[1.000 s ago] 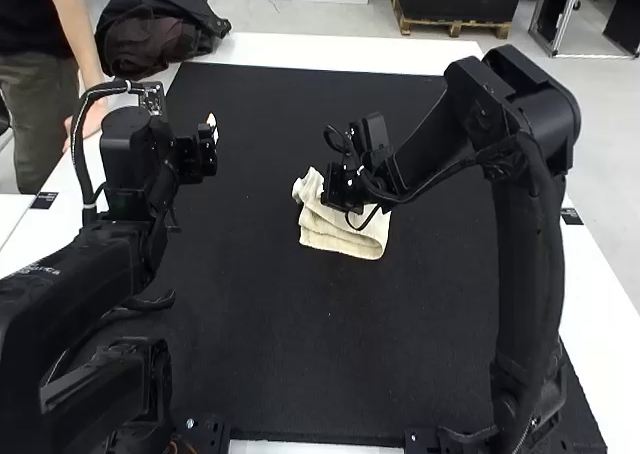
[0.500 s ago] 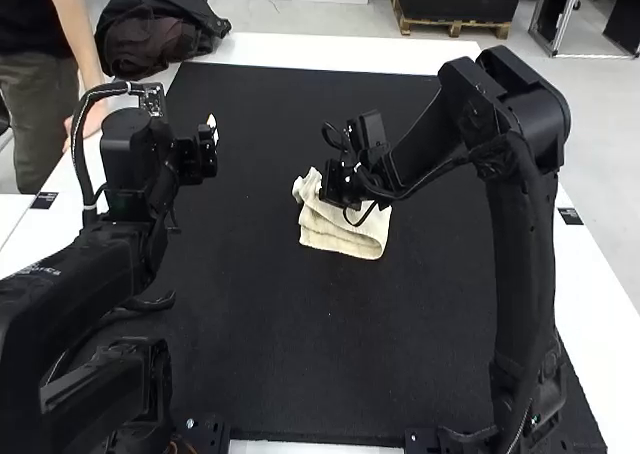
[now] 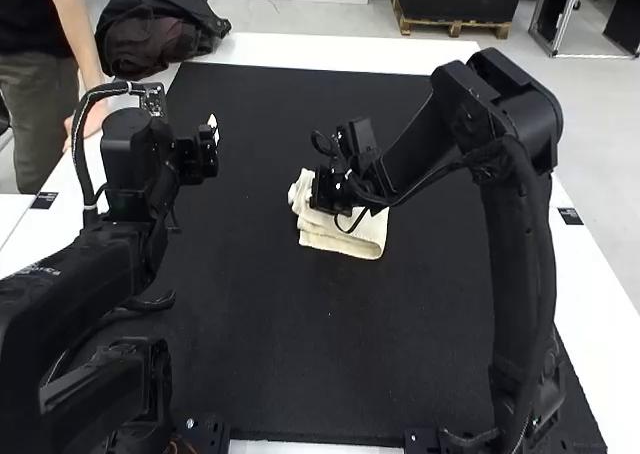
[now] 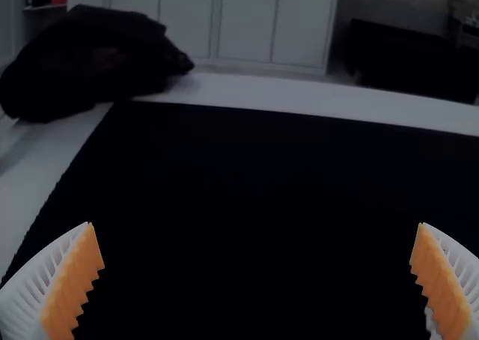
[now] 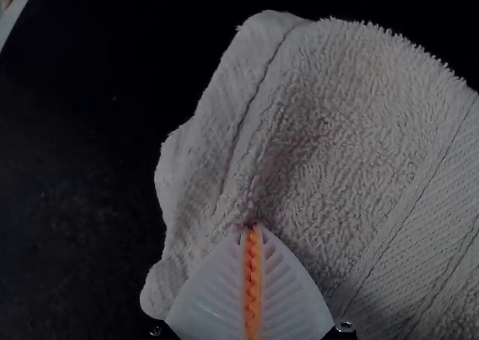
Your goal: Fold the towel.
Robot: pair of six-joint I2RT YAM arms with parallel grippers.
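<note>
The cream towel point(image 3: 345, 236) lies folded in layers near the middle of the black mat, its left end rumpled. Over that end is my right gripper point(image 3: 330, 189), its tips hidden there by its own body. In the right wrist view, the right gripper point(image 5: 252, 226) is shut, pinching a crease of the towel point(image 5: 359, 123) near a hemmed edge. My left gripper point(image 3: 211, 129) hangs above the mat's left side, away from the towel. Seen from its wrist, the left gripper point(image 4: 257, 239) stands wide open with nothing between its orange pads.
The black mat point(image 3: 290, 344) covers most of the white table point(image 3: 350, 52). A dark bag point(image 3: 155, 29) lies at the far left corner. A person's hand point(image 3: 90, 122) rests on the left table edge.
My right gripper has shifted a little to the left, and the towel's rumpled left end has moved slightly with it. The left arm has kept still.
</note>
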